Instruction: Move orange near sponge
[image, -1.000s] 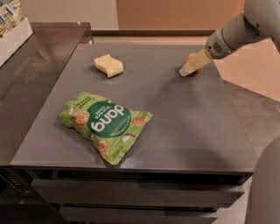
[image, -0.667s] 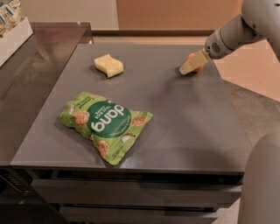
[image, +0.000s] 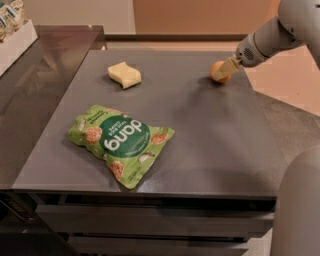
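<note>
The orange (image: 215, 68) sits on the grey tabletop (image: 200, 130) near its far right edge. My gripper (image: 223, 71) reaches in from the upper right and is down at the orange, touching or covering its right side. Only the left part of the orange shows. The sponge (image: 124, 75), a pale yellow block with wavy sides, lies flat at the far left of the tabletop, well apart from the orange and the gripper.
A green snack bag (image: 120, 142) lies on the near left part of the tabletop. A darker counter (image: 40, 75) adjoins on the left, with a white box (image: 15, 37) at its far corner. My arm's body (image: 300, 210) fills the lower right corner.
The gripper has stayed at the same spot by the far right edge. A little more of the orange shows at its left side now.
</note>
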